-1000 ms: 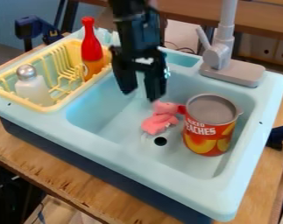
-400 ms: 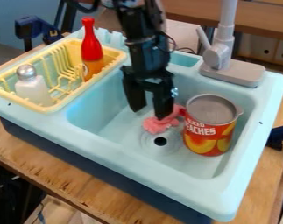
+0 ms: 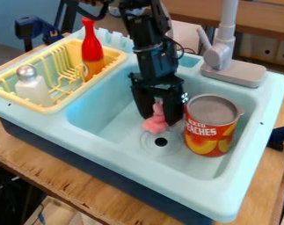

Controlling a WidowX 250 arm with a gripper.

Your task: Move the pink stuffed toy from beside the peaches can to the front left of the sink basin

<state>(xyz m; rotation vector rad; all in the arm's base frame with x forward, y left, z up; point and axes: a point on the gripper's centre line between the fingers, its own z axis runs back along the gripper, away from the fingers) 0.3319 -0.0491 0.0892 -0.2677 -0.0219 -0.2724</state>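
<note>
The black gripper [image 3: 160, 117] hangs down into the blue sink [image 3: 103, 121], its two fingers open on either side of a pink plush toy [image 3: 155, 125]. The toy lies in the basin just behind the drain hole, partly covered by the finger on the right. Close to that right finger stands a large can with peaches on its label [image 3: 209, 132]; whether the two touch I cannot tell.
A yellow dish rack [image 3: 63, 105] at the left holds a red and orange bottle [image 3: 92, 55] and a white shaker with a silver top [image 3: 32, 86]. The grey faucet [image 3: 233, 72] rises at the back right.
From above and behind the toy, the gripper has come down and slightly right, with its fingers now around the toy. The can, bottle and shaker have stayed put.
</note>
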